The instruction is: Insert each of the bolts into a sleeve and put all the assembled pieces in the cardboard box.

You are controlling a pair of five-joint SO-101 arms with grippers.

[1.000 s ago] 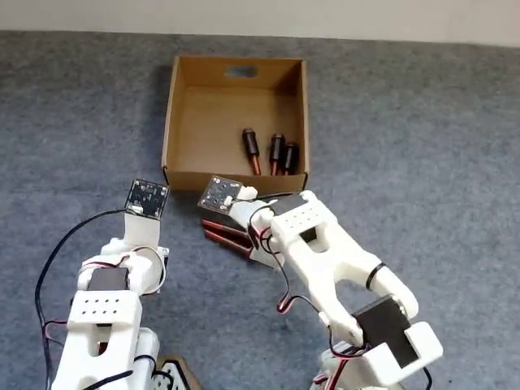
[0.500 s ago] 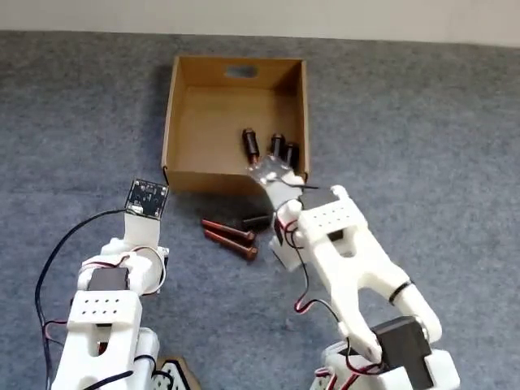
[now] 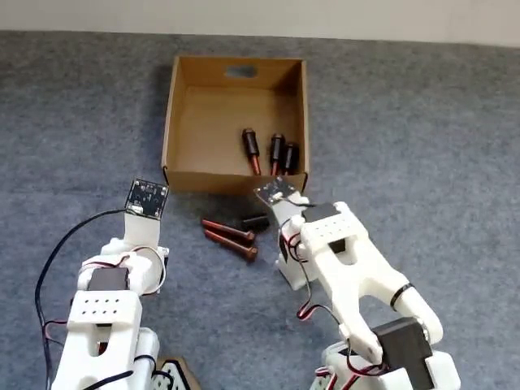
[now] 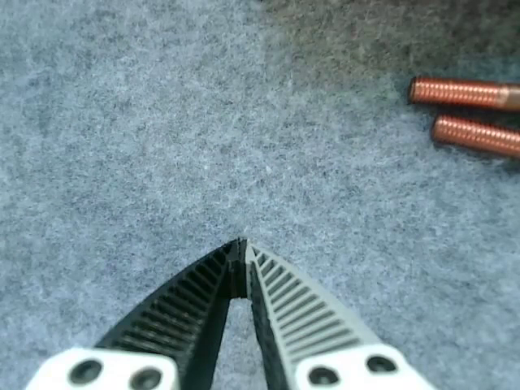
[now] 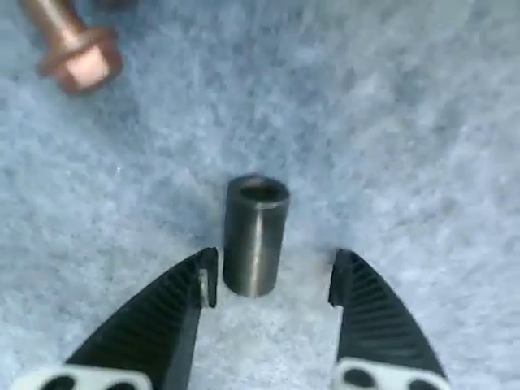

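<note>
Three pieces (image 3: 276, 151) are done and lie in the box (image 3: 169, 114), close to its front wall. Two bolts (image 3: 227, 228) are left. They lie side by side on the carpet (image 3: 422, 122), just in front of the box, and neither is in a sleeve yet. One sleeve (image 3: 255, 222) lies on its side just beside the bolts' heads. I see one loose sleeve for two bolts, and another may be hidden under an arm. So I think a bit more than half the job is done. Two bolts need fitting, and then two pieces go in the box.

The right gripper (image 5: 275, 262) is low over the carpet. Its jaws are wide, with one on each side of the sleeve, and they do not squeeze it. The sleeve's open end points away from the gripper, and a bolt head (image 5: 77, 61) lies a little way beyond it.

The left gripper (image 4: 241, 248) points down at bare carpet. Its jaws are closed tip to tip and hold nothing. The bolts' thread ends lie well apart from it.
</note>
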